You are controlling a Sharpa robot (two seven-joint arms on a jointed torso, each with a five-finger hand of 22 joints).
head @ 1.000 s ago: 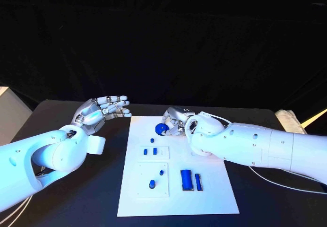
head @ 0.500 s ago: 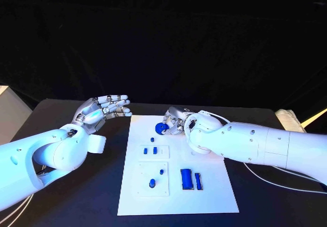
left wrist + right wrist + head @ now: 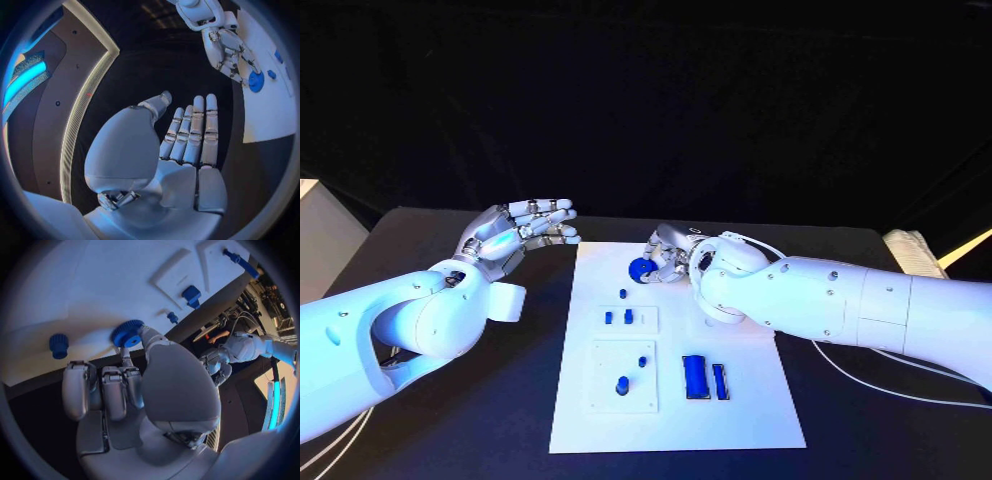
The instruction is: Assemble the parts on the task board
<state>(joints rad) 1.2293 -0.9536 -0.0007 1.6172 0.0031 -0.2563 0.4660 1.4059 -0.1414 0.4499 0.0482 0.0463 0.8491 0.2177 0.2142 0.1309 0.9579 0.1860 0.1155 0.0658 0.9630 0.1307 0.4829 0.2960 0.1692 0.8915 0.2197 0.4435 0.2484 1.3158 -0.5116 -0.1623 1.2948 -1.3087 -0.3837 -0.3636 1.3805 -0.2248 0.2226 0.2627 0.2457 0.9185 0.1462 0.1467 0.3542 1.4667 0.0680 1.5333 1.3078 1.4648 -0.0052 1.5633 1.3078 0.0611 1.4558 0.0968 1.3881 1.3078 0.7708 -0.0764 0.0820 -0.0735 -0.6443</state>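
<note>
Blue gear (image 3: 642,270) sits at the far end of your white task board (image 3: 747,400), pinched by your right robot hand (image 3: 678,255). Your left robot hand (image 3: 516,232) hovers over the black worktop (image 3: 473,420) beside the board, released, fingers apart.

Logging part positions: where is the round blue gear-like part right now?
The round blue gear-like part sits at the white task board's far end, pinched by the right hand.
</note>
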